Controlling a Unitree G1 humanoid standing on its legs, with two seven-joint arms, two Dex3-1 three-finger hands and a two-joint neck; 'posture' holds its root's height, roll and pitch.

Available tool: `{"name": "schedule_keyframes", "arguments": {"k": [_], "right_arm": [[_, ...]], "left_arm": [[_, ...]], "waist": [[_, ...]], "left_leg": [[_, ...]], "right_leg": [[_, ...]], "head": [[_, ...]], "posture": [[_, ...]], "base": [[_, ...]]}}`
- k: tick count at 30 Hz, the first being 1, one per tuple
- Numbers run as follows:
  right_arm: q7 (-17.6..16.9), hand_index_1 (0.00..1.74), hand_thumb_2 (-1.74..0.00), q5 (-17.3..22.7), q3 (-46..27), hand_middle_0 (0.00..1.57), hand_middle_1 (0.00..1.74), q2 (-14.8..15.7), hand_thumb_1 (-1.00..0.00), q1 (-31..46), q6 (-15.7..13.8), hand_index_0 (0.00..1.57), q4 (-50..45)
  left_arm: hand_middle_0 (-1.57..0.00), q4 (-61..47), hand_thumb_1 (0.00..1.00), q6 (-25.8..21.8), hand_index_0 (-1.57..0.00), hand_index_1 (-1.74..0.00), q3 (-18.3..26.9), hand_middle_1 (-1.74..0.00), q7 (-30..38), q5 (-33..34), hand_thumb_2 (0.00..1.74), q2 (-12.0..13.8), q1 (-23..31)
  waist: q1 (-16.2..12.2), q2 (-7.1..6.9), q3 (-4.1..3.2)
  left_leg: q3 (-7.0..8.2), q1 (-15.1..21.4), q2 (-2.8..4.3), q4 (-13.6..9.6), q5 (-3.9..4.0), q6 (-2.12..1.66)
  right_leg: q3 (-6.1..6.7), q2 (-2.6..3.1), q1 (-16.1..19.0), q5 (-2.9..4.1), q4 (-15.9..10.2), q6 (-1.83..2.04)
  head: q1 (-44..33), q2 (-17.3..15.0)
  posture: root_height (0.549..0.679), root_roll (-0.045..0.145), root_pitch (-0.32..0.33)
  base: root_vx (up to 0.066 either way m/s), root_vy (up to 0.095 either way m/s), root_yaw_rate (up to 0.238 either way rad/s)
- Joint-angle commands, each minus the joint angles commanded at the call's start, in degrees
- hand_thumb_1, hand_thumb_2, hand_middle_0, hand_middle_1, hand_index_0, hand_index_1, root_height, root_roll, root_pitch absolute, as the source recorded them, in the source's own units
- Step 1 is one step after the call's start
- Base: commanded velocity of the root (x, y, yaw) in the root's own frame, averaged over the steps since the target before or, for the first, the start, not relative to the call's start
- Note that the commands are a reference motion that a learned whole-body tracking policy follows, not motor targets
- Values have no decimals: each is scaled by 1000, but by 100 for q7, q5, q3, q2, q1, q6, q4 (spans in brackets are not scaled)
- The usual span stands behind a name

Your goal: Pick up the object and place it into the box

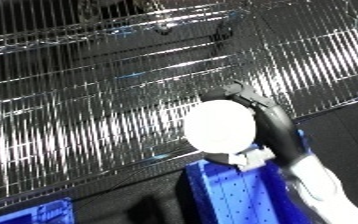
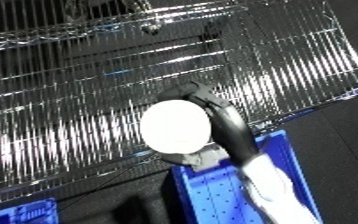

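Note:
A round white object (image 1: 220, 127), bright and featureless, sits in my right hand (image 1: 273, 122), whose black fingers curl round its top and right side. The hand holds it just above the far end of a blue bin (image 1: 238, 195) with a perforated wall. My white forearm (image 1: 322, 187) rises from the lower right corner. The left hand shows in neither view.
A shiny wire shelf (image 1: 95, 100) fills most of the view behind the hand, sloping across from left to right. Another blue bin corner (image 1: 33, 212) shows at the lower left. Dark floor lies at the right beyond the shelf edge.

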Motion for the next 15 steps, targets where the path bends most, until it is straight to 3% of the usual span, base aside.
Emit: {"name": "schedule_keyframes", "arguments": {"k": [9, 13, 15], "right_arm": [[-936, 1479, -1479, -116, -1221, 1334, 1479, 434, -850, 2183, -862, 1334, -424], [-906, 1479, -1479, 208, -1421, 1334, 1479, 615, -850, 2706, -948, 1334, 158], [-763, 1305, -1305, 492, -1459, 1178, 1305, 667, -750, 2810, -974, 1178, 580]], "left_arm": [[0, 322, 0, -220, 0, 0, 432, 0, 57, 228, 0, -222, 239], [0, 372, 0, -288, 0, 0, 474, 0, 72, 195, 0, -235, 287], [0, 409, 0, -322, 0, 0, 443, 0, 65, 176, 0, -232, 267]], "waist": [[-462, -196, -130], [-590, -247, -145], [-624, -250, -147]], "left_leg": [[166, 426, 135, -374, -18, 21], [220, 564, 170, -466, -23, 37], [232, 615, 170, -488, -13, 37]], "right_leg": [[151, 157, 347, 95, -400, 69], [180, 206, 475, 139, -557, 83], [187, 221, 532, 153, -615, 76]], "head": [[-84, -270], [214, -545], [413, -676]], "posture": [[640, 72, 24], [643, 70, 19], [644, 70, 16]], "base": [[-14, 5, -169], [-29, -14, -138], [-27, -13, -78]]}}
